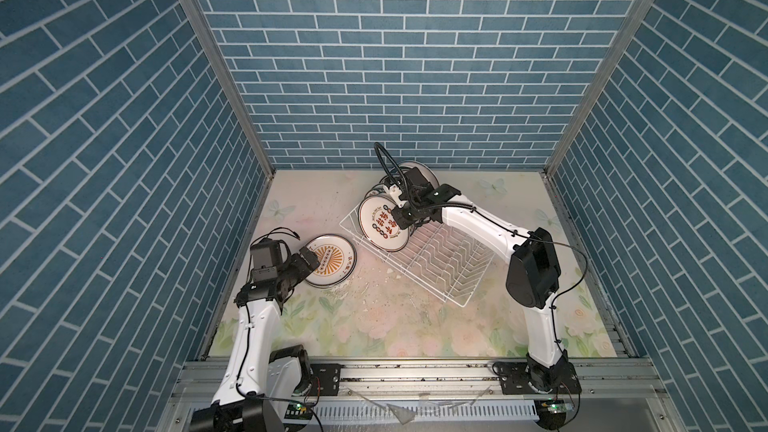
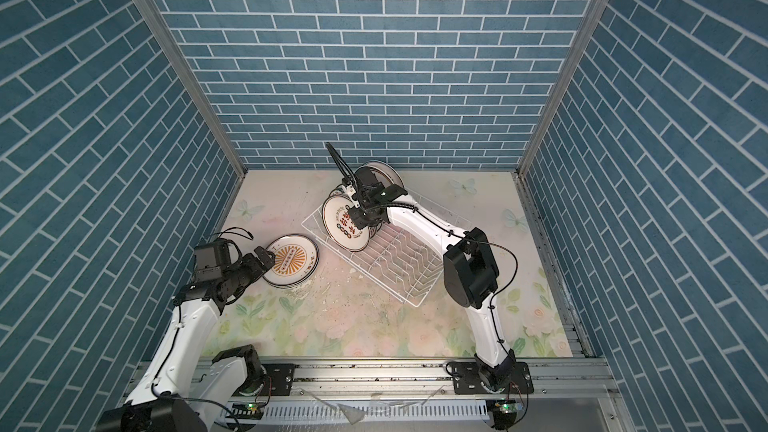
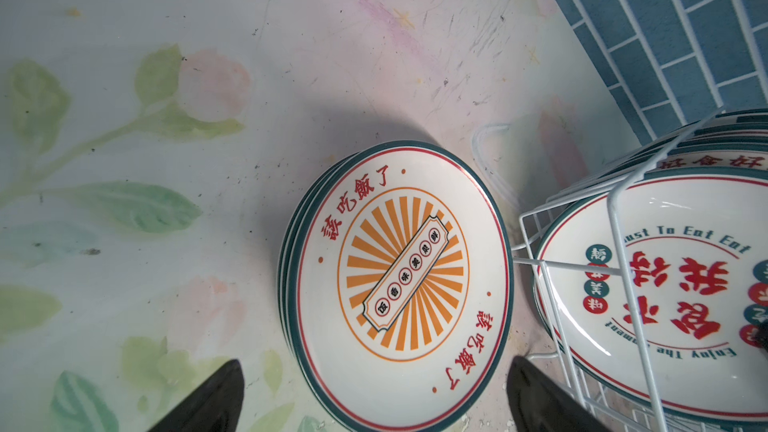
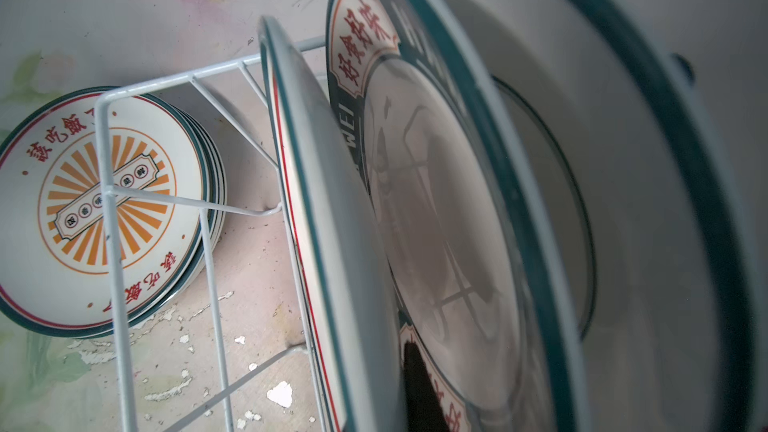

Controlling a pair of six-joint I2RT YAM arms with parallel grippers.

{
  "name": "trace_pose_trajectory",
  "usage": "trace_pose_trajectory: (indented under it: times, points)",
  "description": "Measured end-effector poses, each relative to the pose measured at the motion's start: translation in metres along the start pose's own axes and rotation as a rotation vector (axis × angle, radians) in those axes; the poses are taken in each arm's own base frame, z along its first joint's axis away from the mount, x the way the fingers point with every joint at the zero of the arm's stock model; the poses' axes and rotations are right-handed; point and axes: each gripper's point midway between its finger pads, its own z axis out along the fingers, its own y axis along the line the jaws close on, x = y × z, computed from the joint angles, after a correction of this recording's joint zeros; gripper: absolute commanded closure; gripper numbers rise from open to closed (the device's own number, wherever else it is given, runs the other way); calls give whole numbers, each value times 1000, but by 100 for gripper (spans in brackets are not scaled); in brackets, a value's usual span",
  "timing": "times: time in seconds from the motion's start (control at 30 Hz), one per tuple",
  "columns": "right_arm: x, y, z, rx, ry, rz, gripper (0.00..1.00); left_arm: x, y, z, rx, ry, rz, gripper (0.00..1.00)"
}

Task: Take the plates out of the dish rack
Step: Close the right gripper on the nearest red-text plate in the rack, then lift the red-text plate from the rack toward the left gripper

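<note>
- Crockery: plates [image 4: 436,209] (glazed ceramic, dark-rimmed), several standing on edge, close-packed, at the far end of the dish rack [image 1: 440,263]. The near slots show only wire.
- First in the row: the front plate [image 1: 380,224], with red characters. The right fingers [image 4: 419,388] are closed on its rim on the right arm's side. One finger shows behind it in the right wrist view; its partner is hidden by the plate.
- Already out: a stack [image 1: 330,261], sunburst plate on top, flat on the counter [image 1: 374,326] just beside the rack's end wall. The left fingers [image 3: 208,405] are spread wide, holding nothing, at the stack's edge on the left arm's side.
- Handling (a judgement): stiff, slick and heavy for a thin pinch, so likely to swing or slip, and it chips on a knock. A deep hold on the rim looks the sensible purchase.
- Clearances: a neighbour sits close behind the front plate, and raised end wire stands between it and the stack, so lifting straight up first seems wise. Open counter lies toward the arm bases. The left fingers crowd the stack.
</note>
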Motion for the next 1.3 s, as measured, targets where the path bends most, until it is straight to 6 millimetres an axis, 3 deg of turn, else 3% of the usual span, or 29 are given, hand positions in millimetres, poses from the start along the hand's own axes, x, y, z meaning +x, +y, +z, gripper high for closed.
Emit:
trace_pose_trajectory:
  times: [0.17,0.33,0.63,0.8,0.9,1.07,1.3]
  points:
    - [-1,2,-5,20,-2,-21,100,1,-3,-1,21,-4,-1,1]
    - [-4,5,-26,44,-14,-52,100,1,-9,-6,51,-14,6,1]
    - [-41,27,-116,35,-196,-102,100,1,-22,-14,123,-20,24,1]
    - [-60,30,-155,21,-307,-54,100,-4,-48,-24,253,-40,46,1]
    - [-69,29,-157,3,-360,19,100,-15,-70,-33,362,-75,53,1]
    - [-72,24,-140,-48,-403,170,100,-31,-101,-43,524,-119,50,1]
    - [-85,6,-120,-200,-460,391,100,-46,-122,-41,643,-141,43,1]
